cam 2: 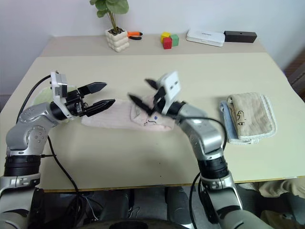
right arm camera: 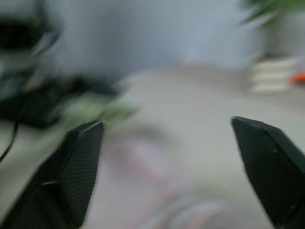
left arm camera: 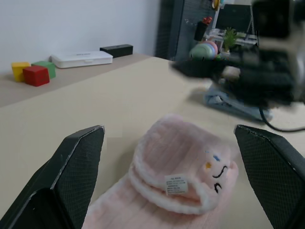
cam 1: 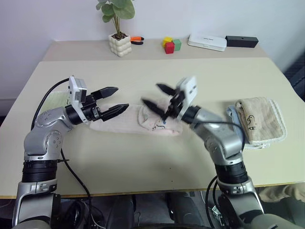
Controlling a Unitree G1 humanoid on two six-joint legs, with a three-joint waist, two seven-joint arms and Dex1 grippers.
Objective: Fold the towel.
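Note:
The pale pink towel (cam 1: pixel 125 123) lies folded in a long strip at the middle of the table (cam 1: pixel 157 157). Its right end is doubled over and carries a small dark embroidered mark and a white tag (left arm camera: pixel 176 183). My left gripper (cam 1: pixel 122 98) hovers open just above the strip's left half, pointing right. My right gripper (cam 1: pixel 149 94) hangs open above the doubled right end, pointing left, clear of the cloth. Nothing sits between either pair of fingers. The two grippers face each other a short gap apart.
A beige folded towel (cam 1: pixel 259 119) rests on a blue cloth at the right. A light green towel (cam 1: pixel 57 100) peeks out behind my left arm. Along the back stand a potted plant (cam 1: pixel 119 45), coloured blocks (cam 1: pixel 170 45), a white box (cam 1: pixel 207 42) and a black box (cam 1: pixel 241 41).

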